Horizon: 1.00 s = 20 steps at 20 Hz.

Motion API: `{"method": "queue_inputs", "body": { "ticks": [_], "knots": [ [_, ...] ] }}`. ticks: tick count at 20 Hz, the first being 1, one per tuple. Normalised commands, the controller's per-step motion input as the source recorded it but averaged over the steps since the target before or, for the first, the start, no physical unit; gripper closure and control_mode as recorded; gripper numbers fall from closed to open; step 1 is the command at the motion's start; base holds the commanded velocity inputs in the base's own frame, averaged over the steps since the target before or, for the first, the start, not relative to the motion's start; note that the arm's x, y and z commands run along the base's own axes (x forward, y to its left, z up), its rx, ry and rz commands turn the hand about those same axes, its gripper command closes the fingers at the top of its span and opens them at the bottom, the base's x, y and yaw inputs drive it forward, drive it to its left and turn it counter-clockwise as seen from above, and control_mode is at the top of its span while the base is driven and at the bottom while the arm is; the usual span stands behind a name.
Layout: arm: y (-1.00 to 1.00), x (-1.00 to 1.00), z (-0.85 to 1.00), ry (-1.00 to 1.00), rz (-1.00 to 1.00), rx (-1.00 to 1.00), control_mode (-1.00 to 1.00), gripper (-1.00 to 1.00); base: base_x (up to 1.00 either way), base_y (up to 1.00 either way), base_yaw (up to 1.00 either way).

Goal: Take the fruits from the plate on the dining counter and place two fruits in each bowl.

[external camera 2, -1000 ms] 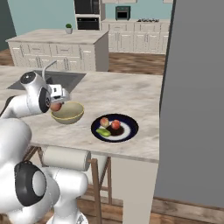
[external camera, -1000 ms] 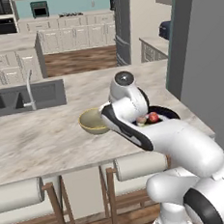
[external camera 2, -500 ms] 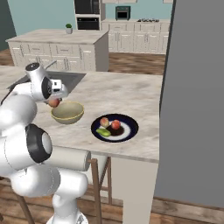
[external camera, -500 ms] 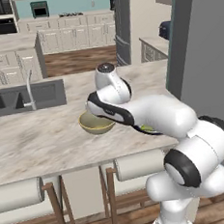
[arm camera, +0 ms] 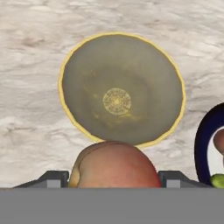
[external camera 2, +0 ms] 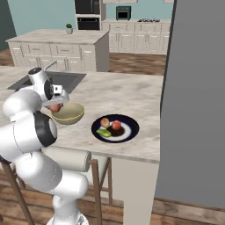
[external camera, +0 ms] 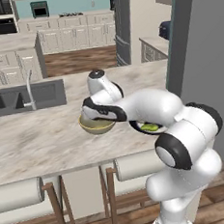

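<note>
claw: the gripper (arm camera: 113, 175) is clenched on a reddish-orange apple (arm camera: 113, 165), which sits between the two dark finger tips (arm camera: 52, 178) at 6 o'clock of the hand view; the jaws stand only as wide as the fruit, so it hangs by its sides and can fall straight down once let go.
carried fruit: in the right base view the same apple (external camera 2: 55, 107) shows under the hand, just above the near-left rim of the bowl.
target bowl: the tan-yellow bowl (arm camera: 121, 87) with its olive inside lies directly ahead of the claw, at 12 o'clock from the apple, and is empty; the hand looks down into it, which I judge to be the line-up for a drop.
plate: the dark navy plate (external camera 2: 129, 132) sits at 3 o'clock of the bowl, near it but apart, so each trip is short.
fruits left: two more apples (external camera 2: 116, 125) and one green oblong fruit (external camera 2: 104, 132) lie on the plate's left half.
surface: the dining counter (external camera 2: 132, 94) carries both bowl and plate near its front edge, within the arm's reach.
step: first fruit over the bowl, not yet released; I judge the task barely begun.
risk: a round apple dropped from height may roll or bounce against the rim.
</note>
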Motion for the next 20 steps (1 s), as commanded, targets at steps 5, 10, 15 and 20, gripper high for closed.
{"method": "queue_inputs", "body": {
  "ticks": [5, 10, 15, 20],
  "knots": [
    [0.02, 0.38, -0.42, 0.00, -0.11, 0.10, -1.00, 1.00, 0.00, 0.00, 0.00],
    [-0.11, 0.10, -0.11, 0.00, -0.04, 0.07, -1.00, 1.00, 0.00, 0.00, 0.00],
    [-0.21, 0.01, 0.00, 0.03, 0.00, 0.00, -1.00, 1.00, 0.00, 0.00, 0.00],
    [-0.03, 0.29, 0.00, 0.07, 0.00, 0.00, -1.00, 1.00, 0.00, 0.00, 0.00]
  ]
}}
